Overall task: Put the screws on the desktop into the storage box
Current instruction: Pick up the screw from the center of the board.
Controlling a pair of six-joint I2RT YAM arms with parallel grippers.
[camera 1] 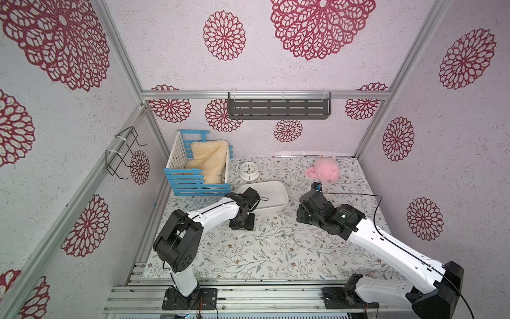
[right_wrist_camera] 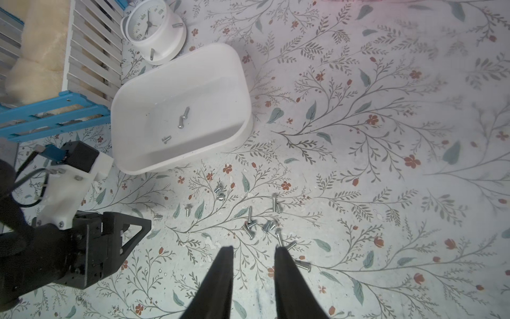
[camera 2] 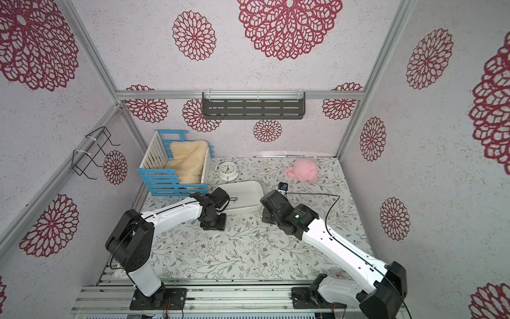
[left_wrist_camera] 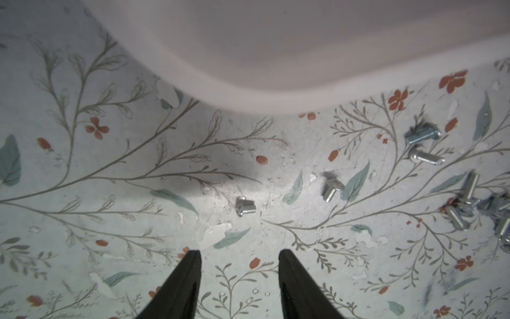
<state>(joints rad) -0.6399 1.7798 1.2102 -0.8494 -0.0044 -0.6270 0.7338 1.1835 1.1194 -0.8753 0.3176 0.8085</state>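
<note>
Three tiny silver screws (right_wrist_camera: 181, 121) lie in the white plastic storage box (right_wrist_camera: 138, 91); about a dozen wait on the floral desk (right_wrist_camera: 358, 171) (left end effector (left_wrist_camera: 239, 256), right end effector (right_wrist_camera: 254, 251): parted, empty).

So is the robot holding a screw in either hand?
No. The left hand and the right hand are both open and empty.
</note>
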